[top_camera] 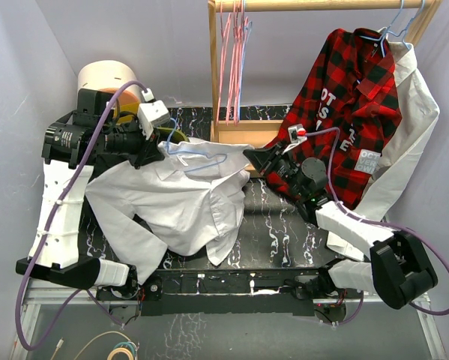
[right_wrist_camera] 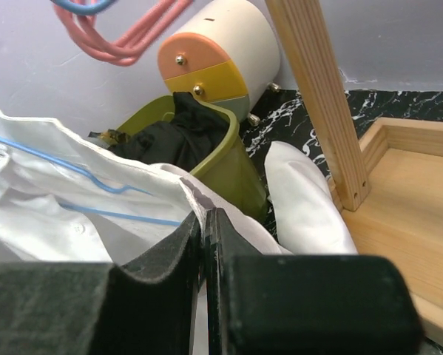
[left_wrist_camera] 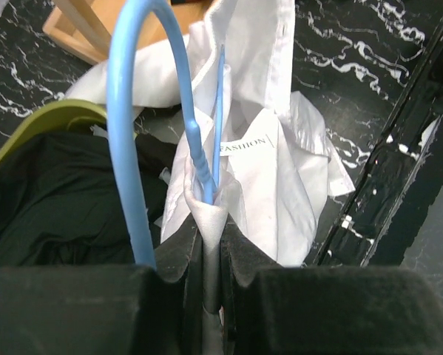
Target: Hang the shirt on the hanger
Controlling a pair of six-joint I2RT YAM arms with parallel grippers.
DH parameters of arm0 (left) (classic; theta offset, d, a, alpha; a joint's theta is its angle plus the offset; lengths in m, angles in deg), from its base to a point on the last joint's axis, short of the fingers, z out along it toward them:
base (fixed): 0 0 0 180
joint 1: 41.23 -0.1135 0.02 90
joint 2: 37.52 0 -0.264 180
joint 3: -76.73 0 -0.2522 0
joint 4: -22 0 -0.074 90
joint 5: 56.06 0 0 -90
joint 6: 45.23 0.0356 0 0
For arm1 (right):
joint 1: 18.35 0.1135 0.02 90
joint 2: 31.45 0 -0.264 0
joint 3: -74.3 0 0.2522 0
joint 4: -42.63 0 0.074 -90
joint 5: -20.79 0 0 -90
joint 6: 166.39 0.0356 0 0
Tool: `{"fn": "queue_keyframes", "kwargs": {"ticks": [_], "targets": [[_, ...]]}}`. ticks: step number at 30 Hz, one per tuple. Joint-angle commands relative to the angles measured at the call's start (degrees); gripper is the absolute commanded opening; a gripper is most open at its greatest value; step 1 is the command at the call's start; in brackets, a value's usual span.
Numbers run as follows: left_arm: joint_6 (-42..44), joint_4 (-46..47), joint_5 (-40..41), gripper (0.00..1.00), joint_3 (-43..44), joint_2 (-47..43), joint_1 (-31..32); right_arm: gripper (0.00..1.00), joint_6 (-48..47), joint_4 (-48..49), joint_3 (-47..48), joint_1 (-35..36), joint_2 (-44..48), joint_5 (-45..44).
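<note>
The white shirt (top_camera: 181,201) hangs from both grippers above the table, collar toward the back. The light blue hanger (top_camera: 203,159) lies at its collar, its wire partly under the cloth. My left gripper (top_camera: 161,148) is at the collar's left. In the left wrist view it (left_wrist_camera: 210,216) is shut on a fold of shirt (left_wrist_camera: 280,174) cloth. The hanger's neck (left_wrist_camera: 200,159) runs down into that fold and its hook (left_wrist_camera: 129,111) loops up. My right gripper (top_camera: 248,155) is at the shirt's right shoulder. In the right wrist view it (right_wrist_camera: 205,220) is shut on the shirt's (right_wrist_camera: 51,222) edge.
A wooden rack (top_camera: 214,75) stands at the back with pink hangers (top_camera: 231,45). A red plaid shirt (top_camera: 344,112) and another white shirt (top_camera: 413,131) hang on the right. A green bin (right_wrist_camera: 236,166) holds a black garment (right_wrist_camera: 178,129). A cream cylinder (top_camera: 108,75) stands at back left.
</note>
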Motion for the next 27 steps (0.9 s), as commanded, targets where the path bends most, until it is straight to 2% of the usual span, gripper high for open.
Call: {"fn": "queue_keyframes", "kwargs": {"ticks": [1, 5, 8, 11, 13, 15, 19, 22, 23, 24, 25, 26, 27], "targets": [[1.7, -3.7, 3.4, 0.00, -1.8, 0.1, 1.0, 0.08, -1.0, -3.1, 6.6, 1.8, 3.4, 1.6], [-4.7, 2.7, 4.3, 0.00, -5.0, 1.1, 4.4, 0.08, -6.2, -9.3, 11.9, 16.0, 4.5, -4.4], [-9.6, 8.8, 4.1, 0.00, -3.9, 0.7, 5.7, 0.08, -5.1, -6.7, 10.1, 25.0, 2.9, -8.5], [-11.9, 10.3, 5.7, 0.00, 2.4, 1.0, 5.7, 0.08, 0.7, 0.7, 5.0, 28.5, 3.7, -13.6], [-13.4, 12.4, 6.6, 0.00, 3.5, 0.7, 5.6, 0.08, 1.9, 2.1, 4.2, 30.8, 5.0, -17.0], [-14.2, 13.2, 5.6, 0.00, 4.4, -1.8, 5.6, 0.08, 0.9, 0.4, 6.8, 33.2, 5.6, -20.0], [-12.3, 9.4, -3.1, 0.00, 7.9, -3.4, 5.1, 0.08, -1.1, 0.1, 12.8, 36.1, 6.1, -25.8], [-11.2, 9.1, -7.2, 0.00, 8.4, -6.4, 4.6, 0.08, -2.4, -2.4, 21.2, 36.5, 4.6, -23.9], [-10.9, 9.4, -7.9, 0.00, 8.7, -7.3, 4.5, 0.13, -2.7, -3.9, 24.5, 36.8, 3.5, -22.1], [-10.5, 9.5, -8.6, 0.00, 9.1, -8.0, 4.4, 0.39, -3.0, -5.4, 27.7, 37.0, 2.5, -19.3], [-9.9, 9.3, -9.2, 0.00, 9.7, -8.4, 4.4, 0.80, -3.8, -7.0, 30.9, 37.1, 1.4, -16.2], [-9.1, 9.0, -9.9, 0.00, 10.3, -8.7, 4.3, 0.96, -6.2, -9.3, 33.4, 37.2, 1.1, -12.5], [-8.5, 8.7, -10.2, 0.00, 10.4, -9.0, 4.3, 0.98, -10.5, -11.9, 35.0, 37.3, 1.6, -9.0]]}}
